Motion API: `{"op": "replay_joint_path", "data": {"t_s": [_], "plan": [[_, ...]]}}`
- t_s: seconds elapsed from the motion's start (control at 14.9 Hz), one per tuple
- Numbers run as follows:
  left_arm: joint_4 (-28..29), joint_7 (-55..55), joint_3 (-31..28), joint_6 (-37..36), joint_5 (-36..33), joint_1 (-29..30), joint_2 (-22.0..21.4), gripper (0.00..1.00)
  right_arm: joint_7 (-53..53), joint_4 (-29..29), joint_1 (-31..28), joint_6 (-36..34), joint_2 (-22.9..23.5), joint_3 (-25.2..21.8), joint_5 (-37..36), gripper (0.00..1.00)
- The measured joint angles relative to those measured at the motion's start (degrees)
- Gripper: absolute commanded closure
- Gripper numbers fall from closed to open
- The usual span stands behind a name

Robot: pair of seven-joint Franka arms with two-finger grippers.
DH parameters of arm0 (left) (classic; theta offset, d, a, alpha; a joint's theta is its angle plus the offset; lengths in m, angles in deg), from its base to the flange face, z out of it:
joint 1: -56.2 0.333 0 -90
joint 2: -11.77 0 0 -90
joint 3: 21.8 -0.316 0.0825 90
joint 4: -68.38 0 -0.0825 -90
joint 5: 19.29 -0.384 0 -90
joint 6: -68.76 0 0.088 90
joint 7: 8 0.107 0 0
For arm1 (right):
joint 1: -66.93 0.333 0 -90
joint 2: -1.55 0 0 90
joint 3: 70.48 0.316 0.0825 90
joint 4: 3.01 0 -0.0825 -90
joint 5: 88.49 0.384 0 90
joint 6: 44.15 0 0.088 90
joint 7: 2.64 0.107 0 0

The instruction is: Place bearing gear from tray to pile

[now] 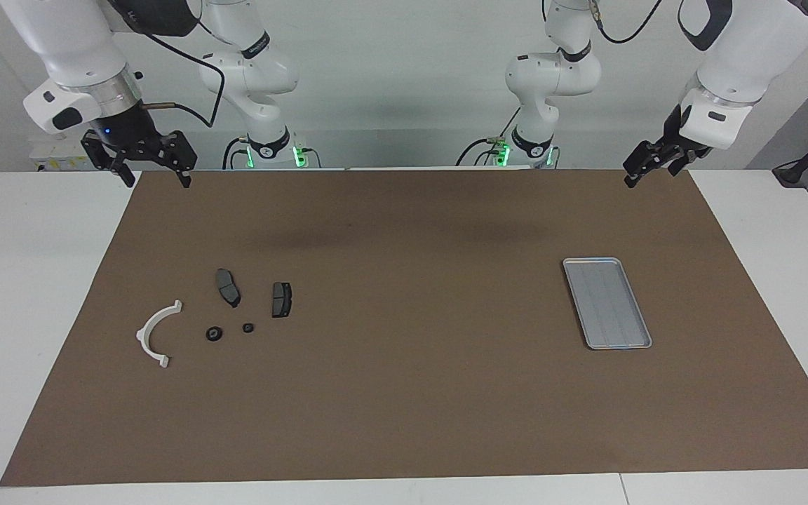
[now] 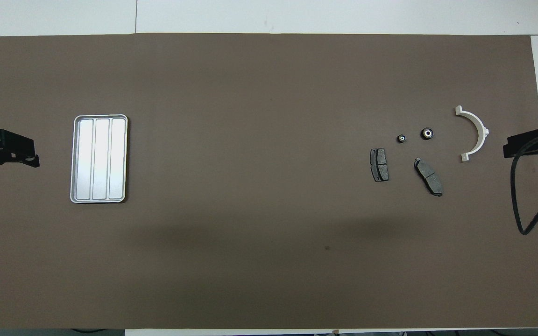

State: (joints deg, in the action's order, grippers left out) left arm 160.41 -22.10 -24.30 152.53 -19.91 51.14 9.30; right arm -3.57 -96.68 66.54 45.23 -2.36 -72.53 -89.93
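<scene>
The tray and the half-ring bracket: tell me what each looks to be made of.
The tray: probably metal, likely aluminium or steel, with a satin silver-grey finish; it shines pale under the light and has pressed lengthwise ridges and a raised rim.

The half-ring bracket: probably plastic, matte white; its colour is even and it shows no glint. Painted metal cannot be ruled out.

silver ridged tray, brown mat, white bracket
</scene>
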Motion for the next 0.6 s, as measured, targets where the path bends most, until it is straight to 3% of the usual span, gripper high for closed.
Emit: {"op": "replay_joint_path", "data": {"t_s": [0.6], "plan": [[0.0,0.0,0.0,0.0,0.0,0.0,0.0,0.00,0.0,0.0,0.0,-1.7,-0.1,0.1,0.0,0.00]]}}
